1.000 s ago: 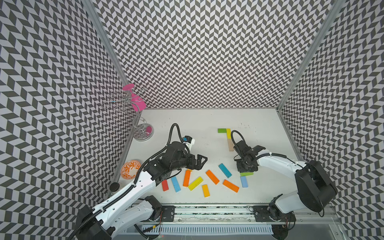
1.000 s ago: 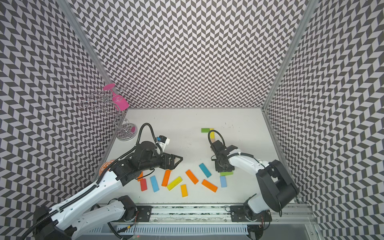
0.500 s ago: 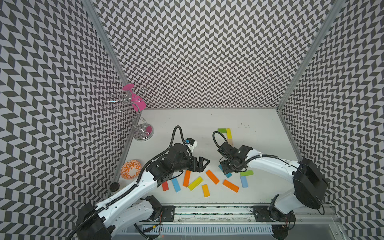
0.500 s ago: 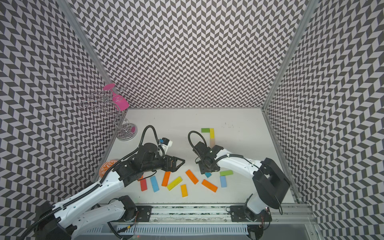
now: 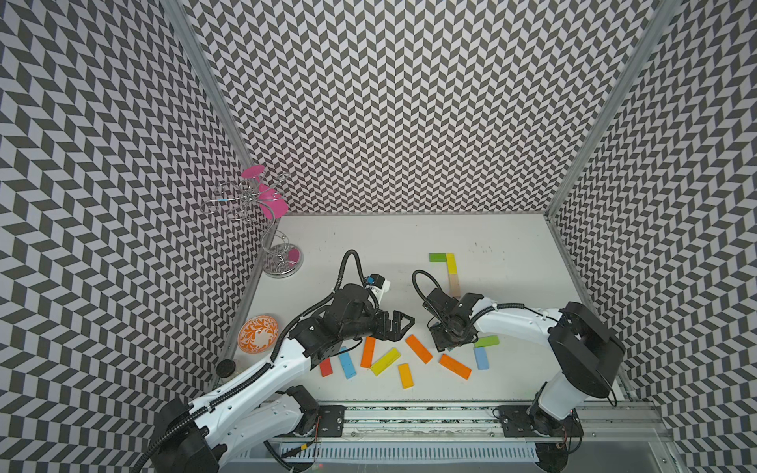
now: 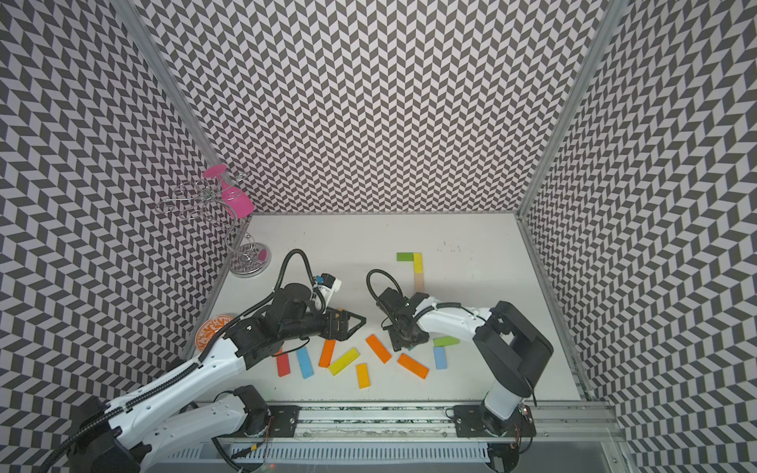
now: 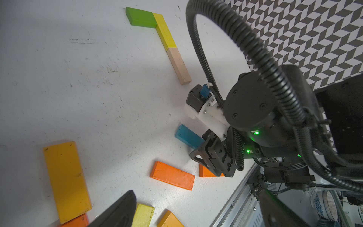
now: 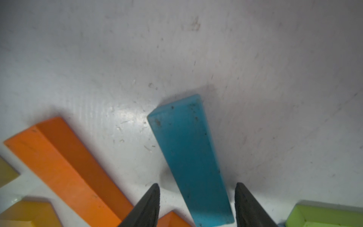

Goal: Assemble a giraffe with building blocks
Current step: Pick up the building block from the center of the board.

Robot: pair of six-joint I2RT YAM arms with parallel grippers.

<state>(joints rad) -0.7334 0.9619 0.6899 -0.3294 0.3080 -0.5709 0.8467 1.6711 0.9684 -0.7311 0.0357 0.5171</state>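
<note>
Right wrist view, my right pincer [image 8: 197, 183] parted loosely astride one teal block [image 8: 188, 153], two orange blocks [image 8: 64, 161] on one side, one green block [image 8: 322, 215] on its other, left pincer [image 5: 399, 329] wide.

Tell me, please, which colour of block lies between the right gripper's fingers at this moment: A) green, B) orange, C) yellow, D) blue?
D: in the right wrist view the blue block lies between the two black fingers, with a gap showing on each side.
</note>
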